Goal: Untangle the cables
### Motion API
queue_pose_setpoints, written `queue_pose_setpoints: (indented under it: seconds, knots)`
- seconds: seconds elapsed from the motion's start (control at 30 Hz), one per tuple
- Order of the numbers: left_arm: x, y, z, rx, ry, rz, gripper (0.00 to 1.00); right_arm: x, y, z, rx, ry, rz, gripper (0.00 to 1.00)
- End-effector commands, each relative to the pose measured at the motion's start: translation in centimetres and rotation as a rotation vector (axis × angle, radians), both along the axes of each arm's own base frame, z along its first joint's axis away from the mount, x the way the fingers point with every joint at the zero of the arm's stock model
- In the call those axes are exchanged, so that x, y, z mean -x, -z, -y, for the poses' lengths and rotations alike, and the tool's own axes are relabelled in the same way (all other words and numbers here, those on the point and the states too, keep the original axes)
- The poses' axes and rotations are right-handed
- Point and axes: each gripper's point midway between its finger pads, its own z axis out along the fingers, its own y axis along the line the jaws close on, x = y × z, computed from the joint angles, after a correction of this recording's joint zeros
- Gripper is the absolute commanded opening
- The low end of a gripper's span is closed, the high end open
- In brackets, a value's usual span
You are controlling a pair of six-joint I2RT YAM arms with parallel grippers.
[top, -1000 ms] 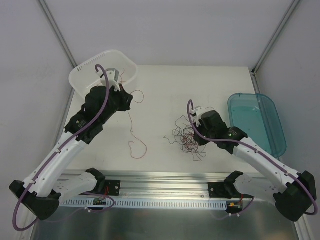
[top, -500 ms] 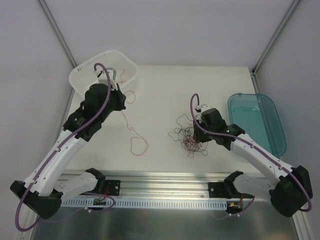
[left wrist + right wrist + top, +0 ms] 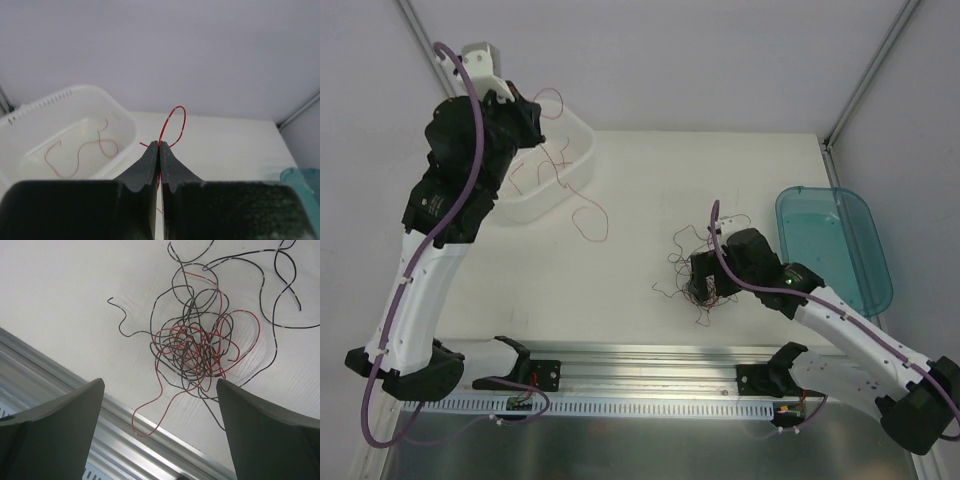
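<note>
The cables lie in a knot of thin red and black wires (image 3: 195, 345) on the table, near its front rail. My right gripper (image 3: 160, 382) hovers just above the knot's near side, jaws wide open and holding nothing. From above, that gripper (image 3: 703, 280) covers part of the knot (image 3: 692, 262). My left gripper (image 3: 160, 146) is shut on one red cable (image 3: 172, 125), which loops out past the fingertips. From above, the left gripper (image 3: 535, 112) is raised high over the white basket (image 3: 582, 150), and the red cable (image 3: 576, 213) hangs down clear of the table.
A pale red cable (image 3: 80, 150) lies curled inside the white basket (image 3: 122, 117). A teal bin (image 3: 835, 245) sits at the right edge of the table. A metal rail (image 3: 650, 365) runs along the near edge, and a red strand's loop stops short of that rail (image 3: 150, 427).
My left arm has swung up and back above the basket, dragging the red cable off the table's middle. My right gripper has opened wide and stayed over the knot.
</note>
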Motion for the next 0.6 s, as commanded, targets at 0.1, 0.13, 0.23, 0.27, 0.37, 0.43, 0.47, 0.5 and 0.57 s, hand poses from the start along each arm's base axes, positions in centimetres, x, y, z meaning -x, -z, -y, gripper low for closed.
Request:
queue_pose_setpoints:
  seconds: [0.1, 0.13, 0.23, 0.27, 0.37, 0.43, 0.47, 0.5, 0.57]
  knots:
    - [-2.3, -12.0, -3.1, -0.054, -0.146, 0.263, 0.0, 2.3, -1.5, 0.5, -0.059, -0.022, 0.014, 1.0]
    - [-2.8, -12.9, -3.6, -0.071, -0.176, 0.283, 0.0, 2.5, -1.7, 0.6, -0.07, -0.025, 0.017, 0.99]
    - [-5.9, -15.0, -5.1, -0.143, -0.253, 0.353, 0.0, 3.1, -2.2, 0.6, -0.101, -0.037, 0.03, 1.0]
    - [-6.8, -15.9, -6.6, -0.168, -0.31, 0.395, 0.0, 3.3, -2.4, 0.6, -0.112, -0.038, 0.034, 1.0]
    - [-11.0, -14.1, -8.4, -0.216, -0.378, 0.383, 0.0, 3.8, -2.5, 0.8, -0.118, -0.048, 0.034, 1.0]
    - [-14.1, -12.5, -10.9, -0.212, -0.438, 0.383, 0.0, 4.1, -2.2, 1.0, -0.114, -0.05, 0.023, 0.99]
    - [-15.1, -11.7, -11.4, -0.207, -0.434, 0.375, 0.0, 4.2, -2.2, 1.0, -0.116, -0.05, 0.022, 1.0]
    - [-16.6, -10.3, -13.2, -0.203, -0.464, 0.358, 0.0, 4.4, -2.0, 1.1, -0.11, -0.053, 0.01, 0.99]
    - [-18.6, -7.8, -14.2, -0.186, -0.47, 0.318, 0.0, 4.7, -1.6, 1.3, -0.102, -0.052, -0.003, 1.0]
